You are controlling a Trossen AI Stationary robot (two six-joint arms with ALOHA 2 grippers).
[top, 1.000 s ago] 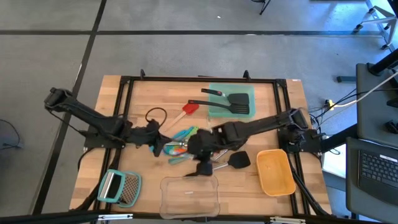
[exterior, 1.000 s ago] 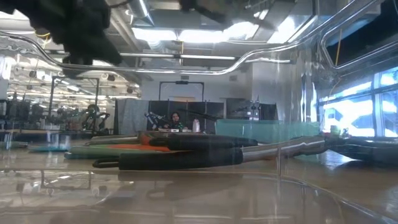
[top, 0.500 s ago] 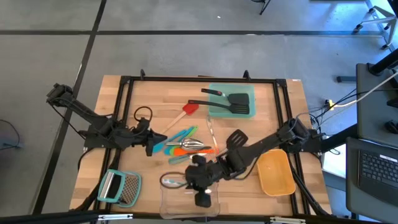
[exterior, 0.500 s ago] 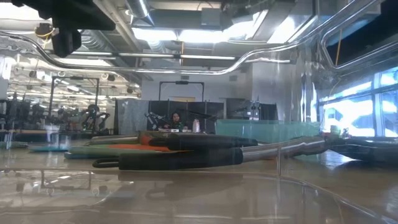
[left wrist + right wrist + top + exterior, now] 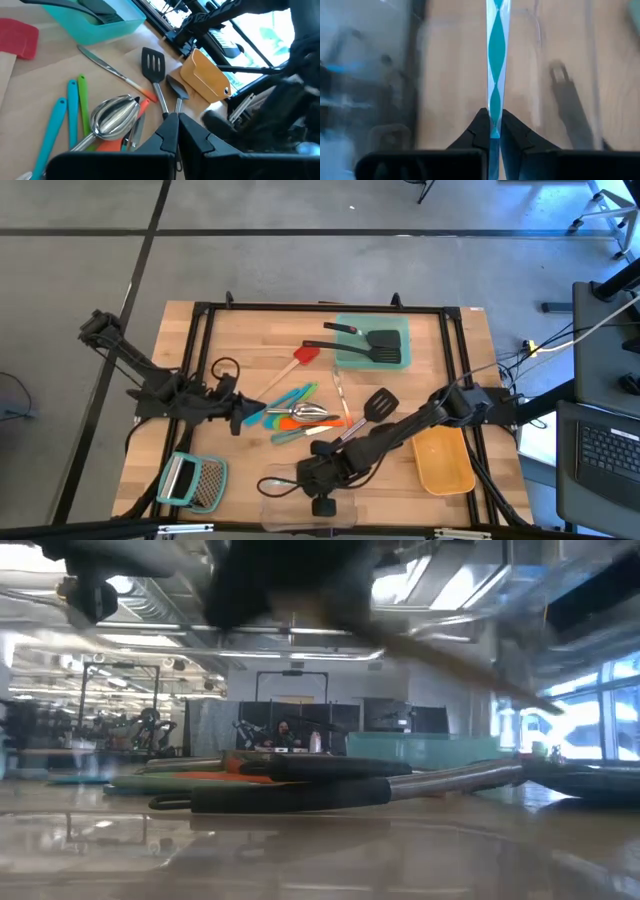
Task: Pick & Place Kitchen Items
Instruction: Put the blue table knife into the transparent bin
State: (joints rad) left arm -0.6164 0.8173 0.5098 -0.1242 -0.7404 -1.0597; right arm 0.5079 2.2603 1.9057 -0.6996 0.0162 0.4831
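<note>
right tool (image 5: pixel 322 492) over clear container (image 5: pixel 345 508), pinching a teal-and-white knife

the right wrist view shows the knife, its long axis running straight out from the pressed fingers (image 5: pixel 479 131). high view shows the gripper's cable loop (image 5: pixel 271 483) toward the left. left tool (image 5: pixel 176 131), pressed together, sits beside the utensil pile (image 5: pixel 300 415) mid-worktop.

We see the right arm stretched low across the table's near side, its gripper (image 5: pixel 322 492) clamped tight. The left arm reaches in from the left edge, its gripper (image 5: pixel 238 418) shut and empty.
</note>
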